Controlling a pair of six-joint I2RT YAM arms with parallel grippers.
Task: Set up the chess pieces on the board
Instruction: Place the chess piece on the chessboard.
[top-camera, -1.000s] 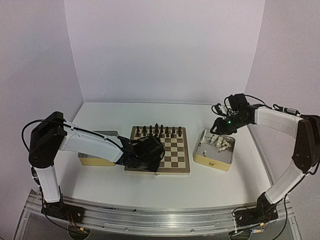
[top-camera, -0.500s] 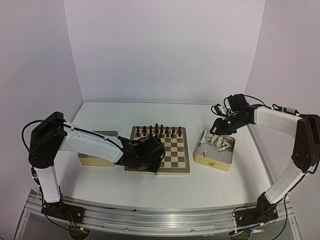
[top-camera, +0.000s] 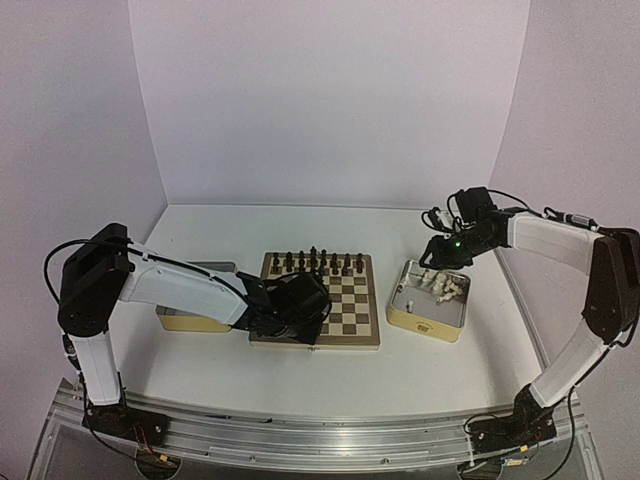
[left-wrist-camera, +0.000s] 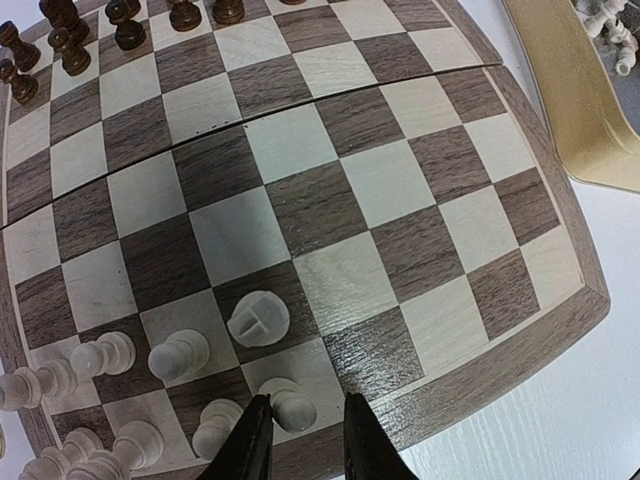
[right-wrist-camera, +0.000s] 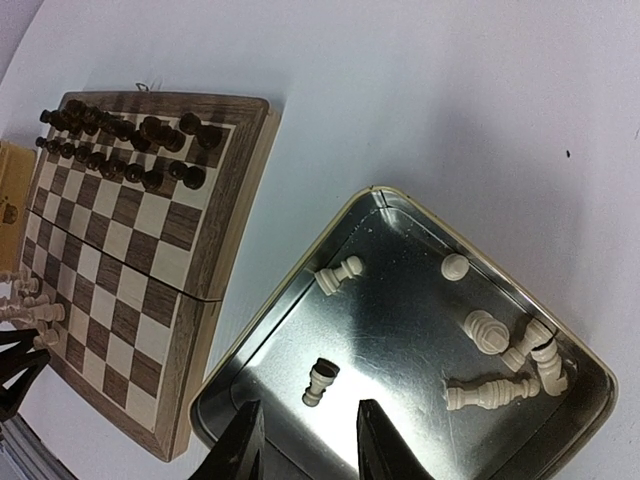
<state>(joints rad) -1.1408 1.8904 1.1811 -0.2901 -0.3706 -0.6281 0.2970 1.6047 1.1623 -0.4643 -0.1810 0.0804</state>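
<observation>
Grip looks just loosened: the left gripper (left-wrist-camera: 306, 420) straddles, slack-jawed, a cream-white chess piece (left-wrist-camera: 290, 408) standing at the near edge of the board (left-wrist-camera: 370, 180); one more seems placed; the right gripper (right-wrist-camera: 305, 425) hangs parted, empty, over the tin (right-wrist-camera: 400, 330) of leftover pieces (right-wrist-camera: 497, 392).

Saw bare squares across the middle of the board (left-wrist-camera: 380, 190), open from above. Met cream chess pieces (left-wrist-camera: 180, 352) crowded at its near left corner, dark figures (left-wrist-camera: 60, 40) lining the far edge, and a tin (left-wrist-camera: 585, 120) near the right rim
</observation>
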